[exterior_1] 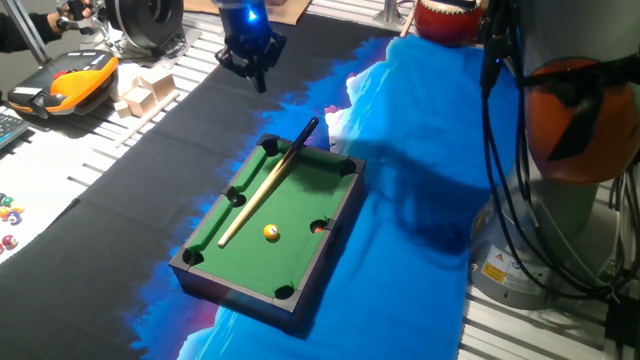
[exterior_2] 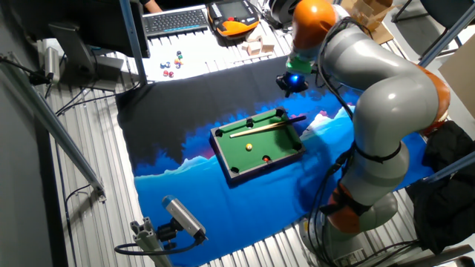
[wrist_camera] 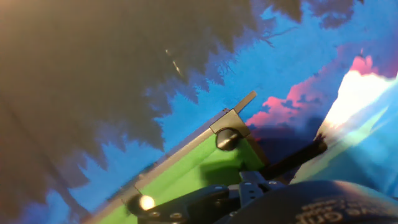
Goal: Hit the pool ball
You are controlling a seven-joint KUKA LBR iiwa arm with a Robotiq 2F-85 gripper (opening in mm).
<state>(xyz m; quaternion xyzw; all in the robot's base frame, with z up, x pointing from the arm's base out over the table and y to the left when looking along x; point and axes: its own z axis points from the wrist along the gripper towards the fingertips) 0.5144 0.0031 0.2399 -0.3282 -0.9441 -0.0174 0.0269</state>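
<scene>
My jaws [exterior_1: 257, 68] hang at the upper centre of one fixed view, above the dark cloth [exterior_1: 170, 150], apart from the pool table [exterior_1: 271, 228]; they hold nothing, and they are shut. That view shows the ball [exterior_1: 271, 232] on the green felt, low and centre, just right of the cue [exterior_1: 268, 183]. The cue's long axis runs diagonally, lower left to upper right, its dark end passing over the rim. The other fixed view shows coloured balls [exterior_2: 172, 64] on the desk [exterior_2: 159, 70], upper left. The hand view shows a corner pocket [wrist_camera: 227, 138].
</scene>
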